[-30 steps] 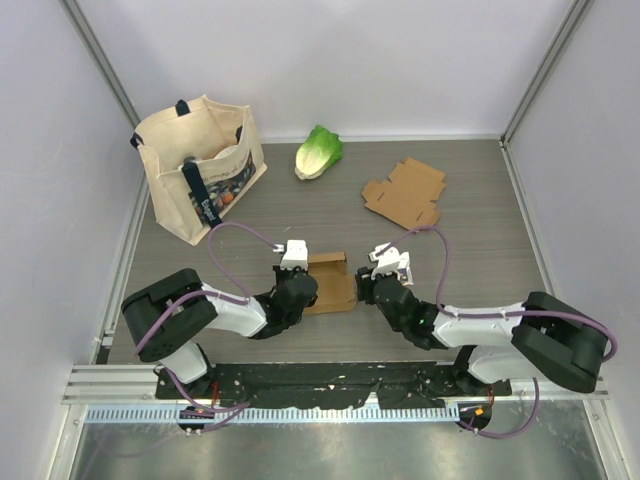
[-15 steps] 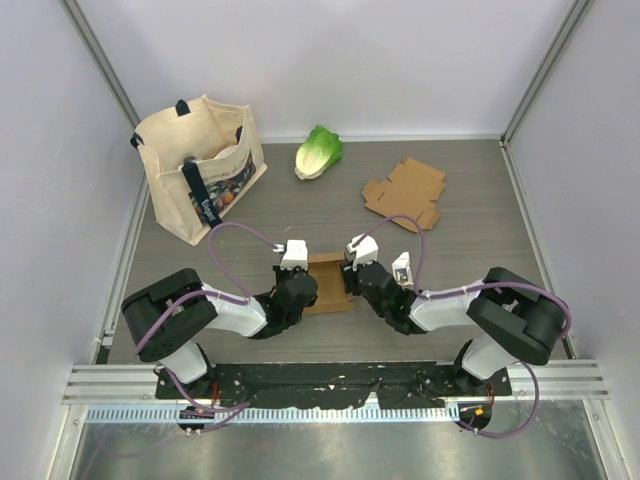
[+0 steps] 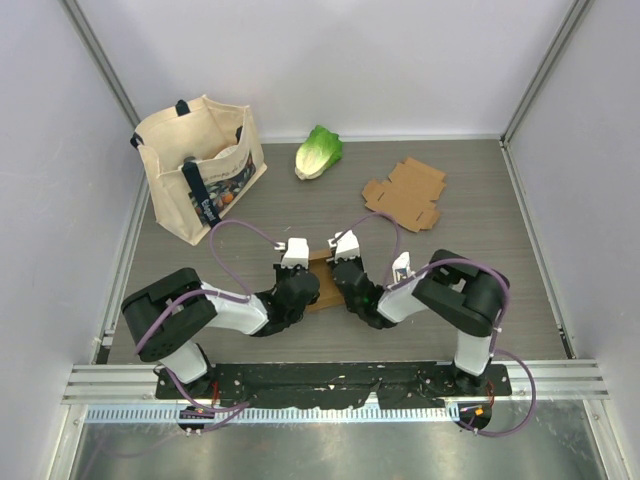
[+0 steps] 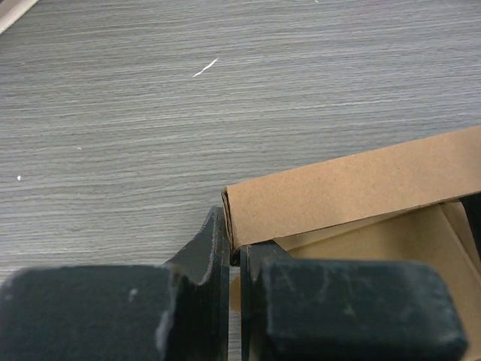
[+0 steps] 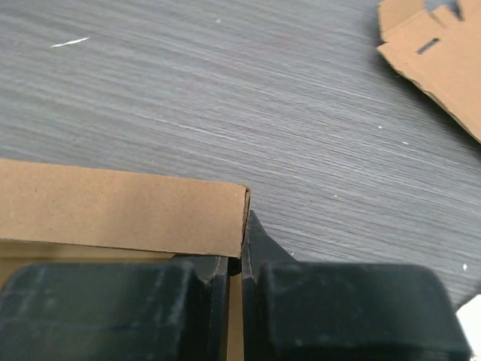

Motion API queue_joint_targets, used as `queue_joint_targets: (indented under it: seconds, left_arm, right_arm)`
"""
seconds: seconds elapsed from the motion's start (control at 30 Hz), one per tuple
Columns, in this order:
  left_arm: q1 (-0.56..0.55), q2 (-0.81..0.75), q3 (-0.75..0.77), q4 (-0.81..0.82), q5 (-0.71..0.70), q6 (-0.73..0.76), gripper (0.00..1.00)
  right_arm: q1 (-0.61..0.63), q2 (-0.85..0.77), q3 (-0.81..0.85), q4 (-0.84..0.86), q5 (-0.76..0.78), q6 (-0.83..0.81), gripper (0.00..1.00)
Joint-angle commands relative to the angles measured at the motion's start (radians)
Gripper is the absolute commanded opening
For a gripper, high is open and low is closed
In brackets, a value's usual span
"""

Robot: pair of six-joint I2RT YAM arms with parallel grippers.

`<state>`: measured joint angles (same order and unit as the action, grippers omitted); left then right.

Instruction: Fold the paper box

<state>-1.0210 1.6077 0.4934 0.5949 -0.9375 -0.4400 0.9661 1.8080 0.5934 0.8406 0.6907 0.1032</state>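
Your right hand [image 5: 235, 259] just swung in and clamped a wall of the shallow brown cardboard box [image 4: 346, 188]. Left hand [image 4: 234, 250] stays pinched opposite, so both ends look held for folding.

Your left arm [image 3: 205, 305] and right arm [image 3: 455, 290] share one build: bulky black joint housings joined by white links, each with a small white block [image 3: 293, 252] at the wrist, all bolted to a black base plate [image 3: 330, 378]. A purple cable [image 3: 235, 228] runs along each arm. Up close, your left end effector [image 4: 234, 252] and right end effector [image 5: 234, 265] show thick, matte black fingers [image 4: 338, 308], scuffed and flecked with pale specks.
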Motion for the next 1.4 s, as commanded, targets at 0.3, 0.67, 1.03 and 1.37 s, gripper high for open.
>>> queue_joint_targets:
  seconds: [0.3,0.67,1.03,1.37]
  left_arm:
    - [-0.014,-0.025,0.068,-0.063,-0.055,-0.022,0.00]
    - [-0.013,-0.026,0.042,-0.049,-0.092,-0.040,0.00]
    - [-0.013,-0.012,0.042,-0.041,-0.095,-0.042,0.00]
    - [-0.014,-0.022,0.050,-0.070,-0.103,-0.052,0.00]
  right_arm:
    - [0.059,0.027,0.005,-0.069,0.229,0.047,0.02]
    - [0.037,-0.433,-0.087,-0.521,-0.146,0.228,0.53]
    - [-0.084,-0.665,-0.112,-0.660,-0.404,0.298,0.58]
    - [-0.096,-0.451,-0.052,-0.421,-0.335,0.177,0.51]
